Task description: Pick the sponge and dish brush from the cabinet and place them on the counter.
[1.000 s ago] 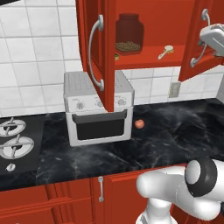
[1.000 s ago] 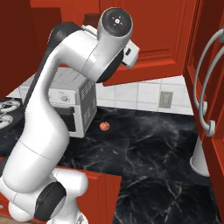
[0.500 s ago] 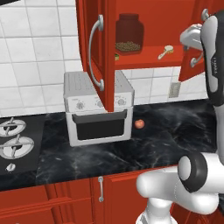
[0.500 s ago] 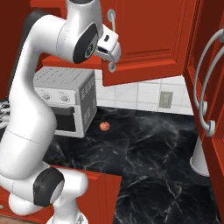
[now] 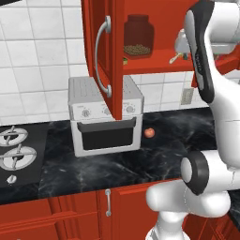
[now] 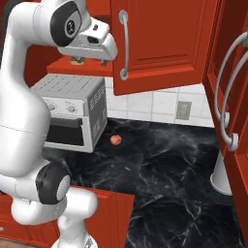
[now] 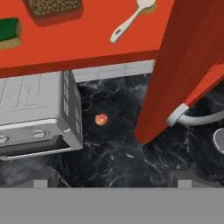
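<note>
- Our gripper [image 6: 104, 59] has swung in toward the cabinet [image 5: 154, 58] shelf; we cannot tell its opening.
- On that shelf: dish brush [image 7: 130, 19], sponge [image 7: 9, 33], jar [image 5: 138, 36].
- Below it: toaster oven [image 5: 104, 115], with the open door [image 7: 188, 65] alongside.

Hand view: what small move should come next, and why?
Probably ease the tool forward over the cabinet shelf toward the dish brush. The brush and sponge both lie untouched on it, and the tool holds nothing.
</note>
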Motion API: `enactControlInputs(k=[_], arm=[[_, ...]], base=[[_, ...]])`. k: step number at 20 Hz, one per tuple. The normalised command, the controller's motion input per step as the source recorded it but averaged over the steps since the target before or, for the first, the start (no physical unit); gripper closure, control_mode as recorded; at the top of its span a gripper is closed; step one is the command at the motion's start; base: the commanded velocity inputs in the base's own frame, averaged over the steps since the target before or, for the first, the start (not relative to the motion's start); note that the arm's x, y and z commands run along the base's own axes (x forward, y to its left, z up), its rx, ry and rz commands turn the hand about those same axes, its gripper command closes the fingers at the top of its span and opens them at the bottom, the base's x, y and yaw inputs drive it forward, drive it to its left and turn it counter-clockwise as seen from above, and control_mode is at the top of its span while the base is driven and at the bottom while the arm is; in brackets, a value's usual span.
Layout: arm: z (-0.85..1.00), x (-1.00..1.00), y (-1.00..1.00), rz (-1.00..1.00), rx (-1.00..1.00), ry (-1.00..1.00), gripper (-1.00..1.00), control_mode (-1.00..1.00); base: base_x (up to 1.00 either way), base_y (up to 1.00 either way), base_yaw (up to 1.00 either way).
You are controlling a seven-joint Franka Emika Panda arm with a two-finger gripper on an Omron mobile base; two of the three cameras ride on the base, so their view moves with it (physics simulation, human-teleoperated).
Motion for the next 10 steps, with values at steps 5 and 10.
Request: enactControlInputs(k=[5,10], arm=[[-0.1,0.07,0.28,0.0,-0.22,0.13,-1.0,-1.0],[-0.37,0.22,0.02,0.02,-0.18,-0.01,-1.0,-1.0]], base=[[0.0,0.0,0.0],[0.0,0.0,0.0]])
